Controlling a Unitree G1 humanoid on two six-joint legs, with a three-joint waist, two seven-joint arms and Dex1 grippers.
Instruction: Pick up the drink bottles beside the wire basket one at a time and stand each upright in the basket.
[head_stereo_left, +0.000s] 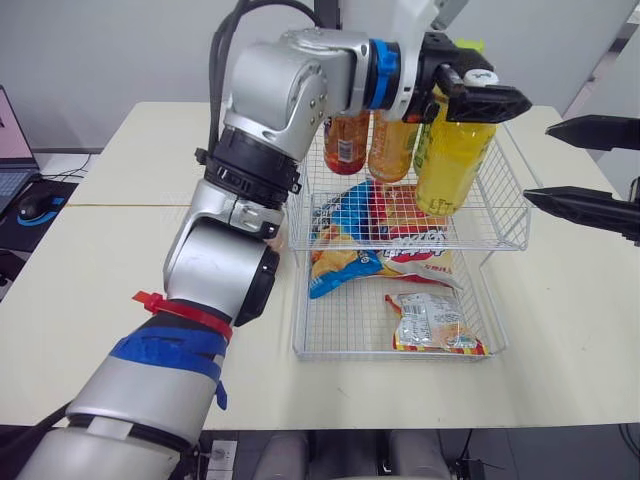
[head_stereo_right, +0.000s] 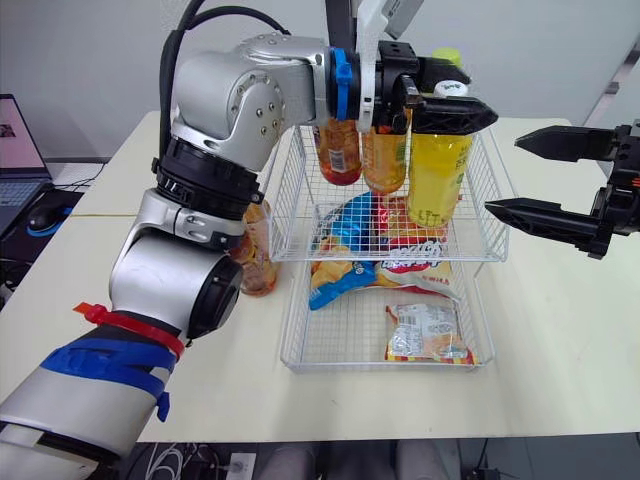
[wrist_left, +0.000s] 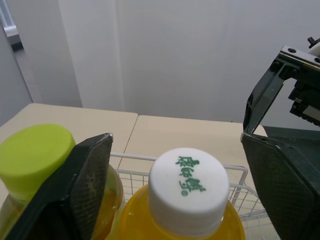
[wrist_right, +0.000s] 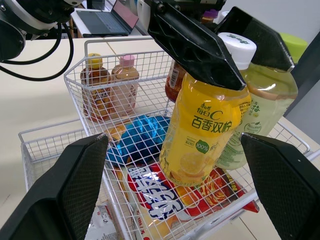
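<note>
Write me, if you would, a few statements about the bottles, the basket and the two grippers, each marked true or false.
1. The yellow bottle under the left gripper has a white cap. True.
2. The right gripper holds a bottle. False: it is open and empty, beside the wire basket.
3. Snack bags lie in the wire basket. True.
4. The left gripper is shut on a green cap. False: its fingers stand apart on either side of the white cap.
5. An amber bottle stands on the table outside the wire basket. True.
</note>
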